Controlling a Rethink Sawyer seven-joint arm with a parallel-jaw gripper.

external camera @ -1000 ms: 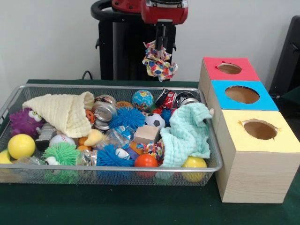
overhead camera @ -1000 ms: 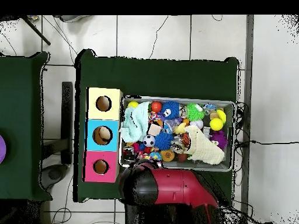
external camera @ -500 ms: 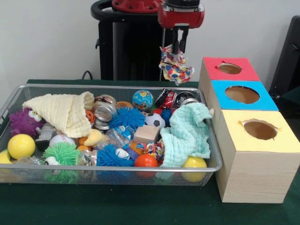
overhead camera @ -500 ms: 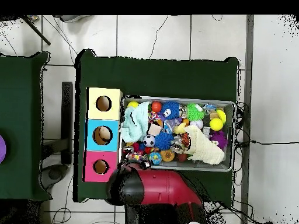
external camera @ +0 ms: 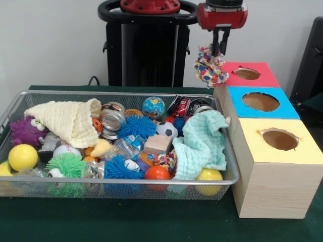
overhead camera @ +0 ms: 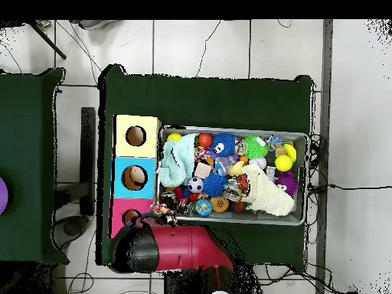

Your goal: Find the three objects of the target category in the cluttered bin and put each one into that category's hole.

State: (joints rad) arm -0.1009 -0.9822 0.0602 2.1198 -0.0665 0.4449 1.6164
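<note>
You see green desk [external camera: 151, 222] carrying wire bin [external camera: 121, 187] and, beside it, row of 3 boxes: yellow-topped box [external camera: 275, 176] nearest camera, blue [external camera: 260, 103] in middle, red [external camera: 247, 74] farthest. Arm [overhead camera: 172, 249] comes in above red end of row. Claw [external camera: 219, 49] hangs up high, pinching crumpled polka-dot wrapper, just left of red box, clear of bin. Second crumpled wrapper [external camera: 164, 161] lies in bin beside mint cloth [external camera: 202, 143]. Yellow box's hole [external camera: 280, 139] sits open.
</note>
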